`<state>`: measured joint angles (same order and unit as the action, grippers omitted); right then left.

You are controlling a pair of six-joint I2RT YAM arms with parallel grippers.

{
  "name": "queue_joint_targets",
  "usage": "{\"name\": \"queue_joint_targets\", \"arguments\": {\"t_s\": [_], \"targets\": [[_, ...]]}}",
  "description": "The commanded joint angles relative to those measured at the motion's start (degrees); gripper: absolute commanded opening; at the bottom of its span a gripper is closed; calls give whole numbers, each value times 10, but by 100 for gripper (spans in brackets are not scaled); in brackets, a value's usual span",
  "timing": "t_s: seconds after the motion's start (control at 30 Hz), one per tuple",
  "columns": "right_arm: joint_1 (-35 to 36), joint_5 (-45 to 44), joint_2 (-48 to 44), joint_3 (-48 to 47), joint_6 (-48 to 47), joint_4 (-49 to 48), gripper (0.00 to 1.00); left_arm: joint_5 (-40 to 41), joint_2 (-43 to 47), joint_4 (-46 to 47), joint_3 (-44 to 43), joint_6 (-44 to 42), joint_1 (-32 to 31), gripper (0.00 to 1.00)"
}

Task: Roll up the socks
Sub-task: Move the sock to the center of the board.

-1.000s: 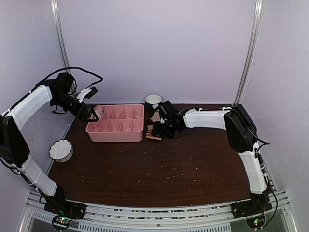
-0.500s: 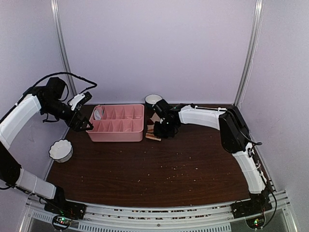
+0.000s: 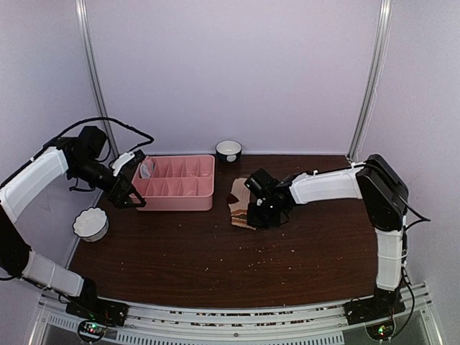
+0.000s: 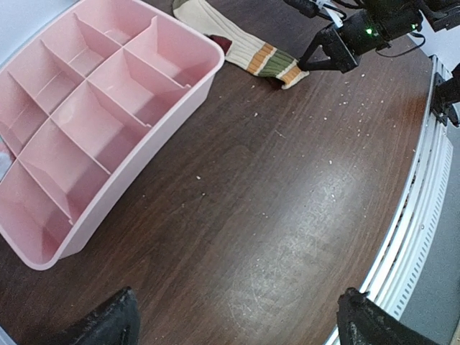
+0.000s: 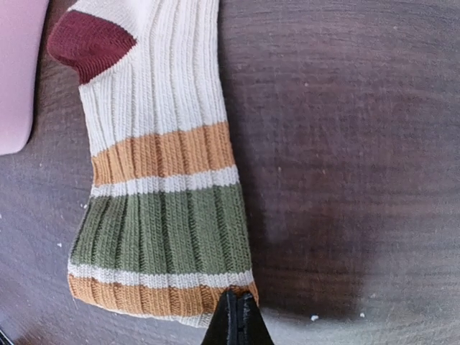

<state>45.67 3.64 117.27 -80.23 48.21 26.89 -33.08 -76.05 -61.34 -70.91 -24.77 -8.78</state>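
Striped sock just right of pink tray, long axis far-to-near, cuff nearward, pinched in closed right gripper, dragged nearer than before; left gripper spread wide at tray's left end.

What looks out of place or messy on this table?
Pale crumbs are scattered over the dark table. The striped sock lies flat and unrolled beside the pink tray, its cuff edge pinched by the shut right gripper. Nothing looks damaged.

sock far end cut off by top edge, right wrist view. cuff edge hidden under right gripper tips. tray cut off left, left wrist view.
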Motion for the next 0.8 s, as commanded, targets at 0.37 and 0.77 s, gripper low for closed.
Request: {"name": "queue_joint_targets", "arguments": {"t_s": [0.37,0.77], "targets": [[113,-100,-263,275,-114,-205,57,-4,-82,54,17,-26,-192,98],[65,36,-290,458,-132,-501,100,-32,-396,53,-355,-23,-249,93]]}}
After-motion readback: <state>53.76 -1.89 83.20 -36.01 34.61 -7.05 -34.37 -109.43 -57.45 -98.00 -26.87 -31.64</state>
